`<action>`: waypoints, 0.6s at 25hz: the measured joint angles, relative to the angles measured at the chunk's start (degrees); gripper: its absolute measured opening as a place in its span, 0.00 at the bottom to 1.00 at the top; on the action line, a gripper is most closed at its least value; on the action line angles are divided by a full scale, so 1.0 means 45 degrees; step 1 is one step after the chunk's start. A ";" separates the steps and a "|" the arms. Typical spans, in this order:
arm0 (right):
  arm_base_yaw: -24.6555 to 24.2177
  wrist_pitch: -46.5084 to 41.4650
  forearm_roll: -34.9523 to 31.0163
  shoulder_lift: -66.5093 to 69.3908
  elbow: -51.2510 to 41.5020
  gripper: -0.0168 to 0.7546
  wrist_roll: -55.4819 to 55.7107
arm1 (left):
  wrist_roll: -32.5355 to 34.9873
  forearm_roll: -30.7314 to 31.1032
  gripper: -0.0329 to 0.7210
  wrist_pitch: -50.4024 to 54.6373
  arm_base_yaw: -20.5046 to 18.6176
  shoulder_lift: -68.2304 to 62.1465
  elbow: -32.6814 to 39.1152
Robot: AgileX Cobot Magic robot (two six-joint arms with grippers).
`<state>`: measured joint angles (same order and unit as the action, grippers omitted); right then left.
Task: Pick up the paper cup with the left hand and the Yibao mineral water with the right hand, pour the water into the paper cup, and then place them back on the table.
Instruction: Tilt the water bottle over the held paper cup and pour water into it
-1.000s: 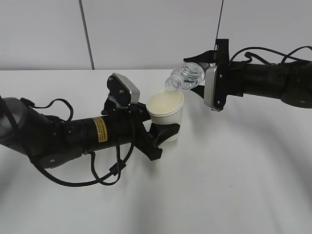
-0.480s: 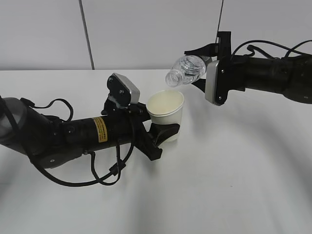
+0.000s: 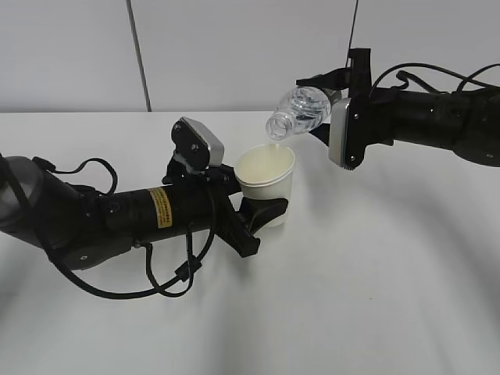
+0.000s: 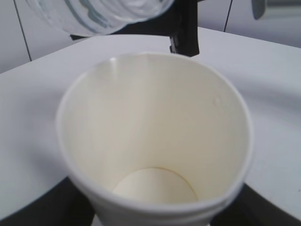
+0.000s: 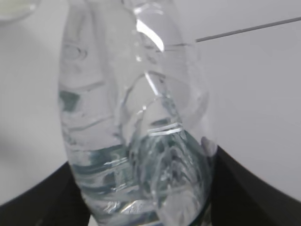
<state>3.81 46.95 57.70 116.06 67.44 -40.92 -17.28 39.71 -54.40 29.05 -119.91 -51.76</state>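
Nearest, the left hand (image 3: 254, 219) clamps the cup (image 3: 266, 183) upright, off the table (image 3: 375, 297), toward its middle. In the left wrist view the cup looks dry, no water visible. Beyond it, the right hand (image 3: 332, 105) grips the bottle (image 3: 298, 112), tipped mouth-down above the cup's far rim. Over the last second that bottle has lifted a touch — the pour looks unfinished, with more pouring next.

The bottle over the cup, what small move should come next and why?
Probably tip the Yibao mineral water a little steeper. Its mouth hangs above the paper cup rim, yet the left wrist view shows no clear water in the cup, so pouring looks unfinished.
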 joint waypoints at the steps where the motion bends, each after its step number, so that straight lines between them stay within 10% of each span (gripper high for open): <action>1: 0.0000 0.0000 0.0000 0.0000 0.0000 0.63 -0.0026 | 0.0000 0.0000 0.59 0.0000 0.0000 0.0000 0.0000; 15: 0.0000 0.0000 0.0000 0.0000 0.0000 0.63 -0.0290 | 0.0000 0.0000 0.59 0.0000 0.0000 0.0000 0.0000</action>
<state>3.81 46.95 57.70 116.06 67.44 -42.23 -17.28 39.71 -54.40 29.05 -119.91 -51.76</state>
